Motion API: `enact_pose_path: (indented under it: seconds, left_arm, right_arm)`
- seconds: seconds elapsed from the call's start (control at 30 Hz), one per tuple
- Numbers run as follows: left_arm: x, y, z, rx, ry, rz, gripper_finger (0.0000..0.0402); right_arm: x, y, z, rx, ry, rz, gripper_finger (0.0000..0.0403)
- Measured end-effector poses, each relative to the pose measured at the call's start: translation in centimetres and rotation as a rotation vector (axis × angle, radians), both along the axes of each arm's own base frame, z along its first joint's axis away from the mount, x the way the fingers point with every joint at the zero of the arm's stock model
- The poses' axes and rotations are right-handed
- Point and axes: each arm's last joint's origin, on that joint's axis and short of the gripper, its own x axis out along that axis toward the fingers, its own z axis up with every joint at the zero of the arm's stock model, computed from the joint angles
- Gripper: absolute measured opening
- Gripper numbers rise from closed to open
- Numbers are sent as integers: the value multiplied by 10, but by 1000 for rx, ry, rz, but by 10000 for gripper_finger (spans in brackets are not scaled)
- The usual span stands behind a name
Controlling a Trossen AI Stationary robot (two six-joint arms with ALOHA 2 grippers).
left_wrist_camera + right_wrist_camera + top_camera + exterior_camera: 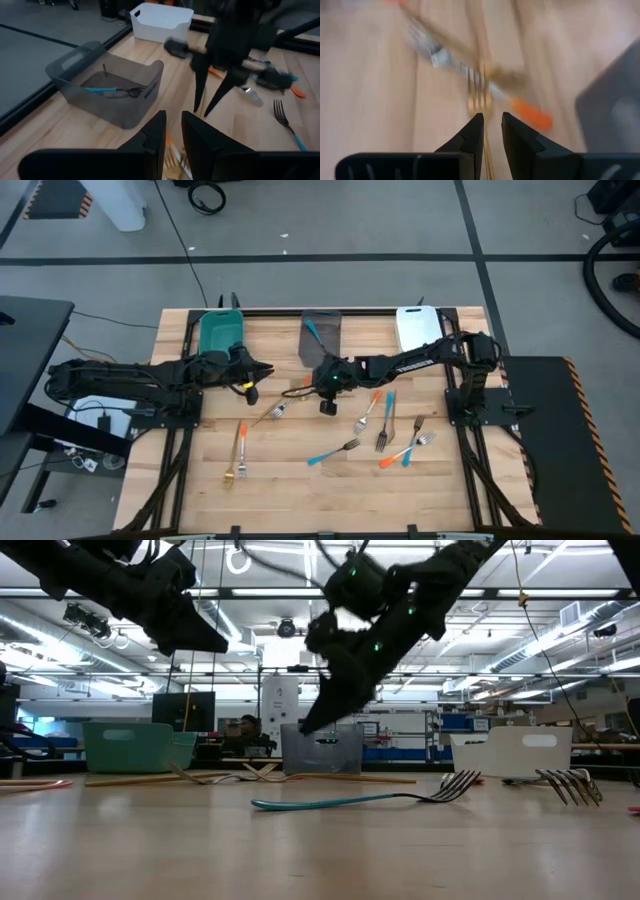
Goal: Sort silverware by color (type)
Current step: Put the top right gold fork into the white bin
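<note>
Several slim forks with blue, orange or golden-tan handles lie flat on the wooden table, most right of centre [390,430]; one golden-tan fork [266,414] and one orange fork [240,448] lie left of centre. Another blue fork [107,90] lies inside the grey bin [322,330]. My left gripper [262,375] [171,117] hovers near the teal bin [222,330], nearly shut, with golden tines [176,160] showing in its gap. My right gripper [327,392] [491,117] points down beside the grey bin, clear of the table [306,727], nearly shut around a golden fork [478,94]. My left gripper has nothing between its two fingers; the tines seen through the gap belong to a golden-tan fork beyond. The fork lies on the table. My right gripper pinches a golden-tan fork by its thin handle [488,147], which runs along the fingers. The tines [478,94] stick out past the fingertips. The fingers come from above, pointing down, and the fork is clear of the table.
Teal, grey and white bins [418,326] stand in a row along the table's far edge. An orange-handled fork [532,114] lies on the boards just under my right gripper. Bare wood shows along the near edge [320,500].
</note>
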Motion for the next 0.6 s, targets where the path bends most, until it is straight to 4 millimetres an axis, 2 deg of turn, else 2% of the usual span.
enact_pose_path:
  seconds: [0.4,0.6]
  left_arm:
    - [-1,0,-2,-15,21,10,72]
    - [-3,1,-6,-13,63,33,118]
  right_arm:
    - [10,0,-33,1,58,37,77]
    - [12,-1,-45,-13,75,50,90]
